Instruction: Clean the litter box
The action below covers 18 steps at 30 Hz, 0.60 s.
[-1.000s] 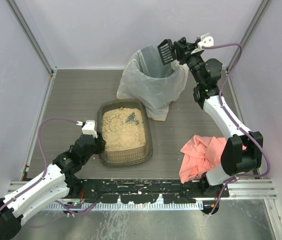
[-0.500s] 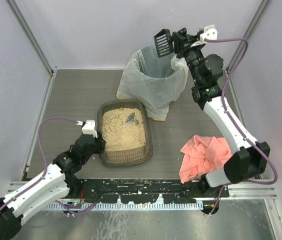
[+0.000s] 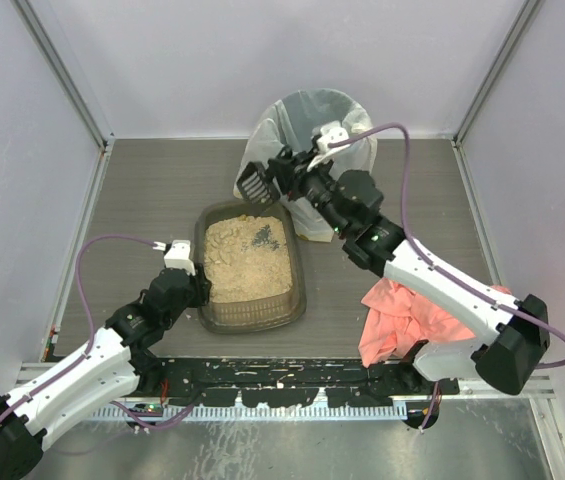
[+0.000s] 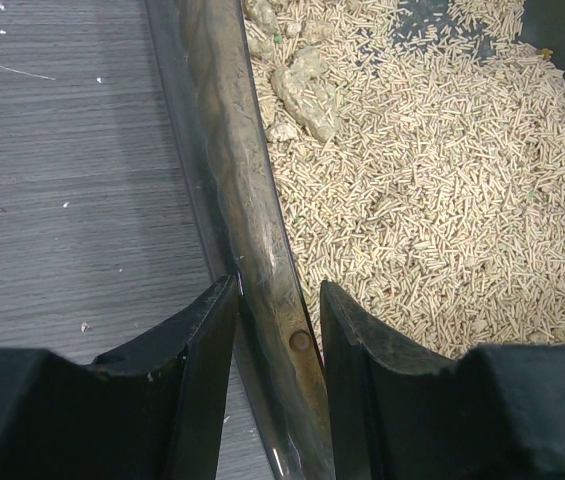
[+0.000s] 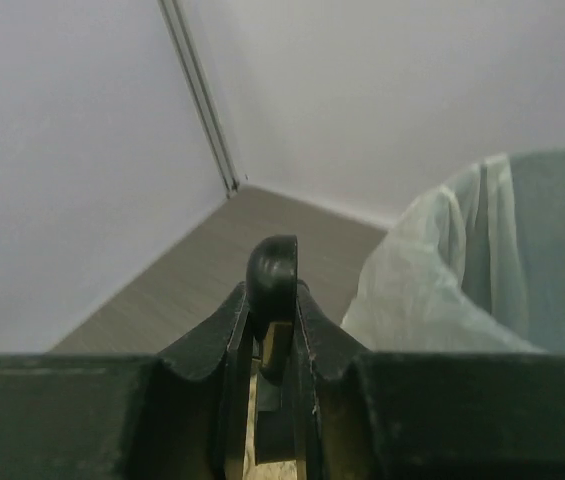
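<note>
1. Swinging down from the bin: the R gripper (image 3: 280, 172) was up over the white-bagged bin (image 3: 307, 112) half a sec ago. It's now lower, upper centre of the top view, w/ the scoop (image 3: 253, 183) over the far edge of the litter box (image 3: 300, 285).
2. R tool: jaws narrow, pinched on the scoop's black handle (image 5: 272, 272) in the wrist view. The scoop head looks empty, but it's too small in the top view to be sure.
3. The litter box sits just left of centre frame and hasn't moved across the frames. It's full of tan pellets, w/ a dark patch (image 3: 260, 235) at its upper right. Pale clumps (image 4: 307, 85) show at top middle of the L wrist view.
4. L gripper (image 4: 277, 330): narrow, one jaw each side of the box's left wall, clamped at the rim. Same spot as before, so prob. steadying the tray.
5. Meaning: one load likely dumped, arm back for another pass. Waste is still in the tray, so the job isn't done. The dark patch, just below the scoop, looks the likely next target.
6. Pink cloth (image 3: 402, 305) at lower right, not in play.
</note>
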{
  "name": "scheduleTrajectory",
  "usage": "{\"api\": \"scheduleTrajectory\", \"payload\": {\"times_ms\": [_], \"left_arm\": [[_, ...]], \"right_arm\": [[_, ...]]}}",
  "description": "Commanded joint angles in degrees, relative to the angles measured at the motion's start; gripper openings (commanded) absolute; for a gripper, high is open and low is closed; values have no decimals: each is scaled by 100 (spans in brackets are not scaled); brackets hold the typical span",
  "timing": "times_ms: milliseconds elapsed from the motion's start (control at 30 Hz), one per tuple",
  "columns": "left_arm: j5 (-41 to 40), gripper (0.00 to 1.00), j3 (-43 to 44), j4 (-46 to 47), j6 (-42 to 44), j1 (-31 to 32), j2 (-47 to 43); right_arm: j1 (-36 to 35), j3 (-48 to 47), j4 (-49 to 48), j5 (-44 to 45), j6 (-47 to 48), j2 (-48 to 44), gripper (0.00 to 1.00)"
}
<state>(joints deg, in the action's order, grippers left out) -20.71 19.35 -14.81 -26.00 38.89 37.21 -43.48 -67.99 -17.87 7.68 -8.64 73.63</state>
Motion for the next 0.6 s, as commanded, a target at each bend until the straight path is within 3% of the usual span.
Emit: {"api": "scheduleTrajectory", "payload": {"times_ms": [0, 167, 300, 567], "left_arm": [[40, 40, 208, 356, 91, 7, -33], [54, 40, 226, 360, 95, 5, 4], [104, 40, 218, 369, 120, 12, 1], [113, 40, 222, 382, 116, 8, 34]], "right_arm": [[-258, 276, 194, 799, -63, 121, 1], [-319, 514, -6, 1005, -79, 566, 1], [-327, 189, 240, 1132, -74, 1135, 1], [-493, -106, 253, 2197, -277, 1903, 1]]}}
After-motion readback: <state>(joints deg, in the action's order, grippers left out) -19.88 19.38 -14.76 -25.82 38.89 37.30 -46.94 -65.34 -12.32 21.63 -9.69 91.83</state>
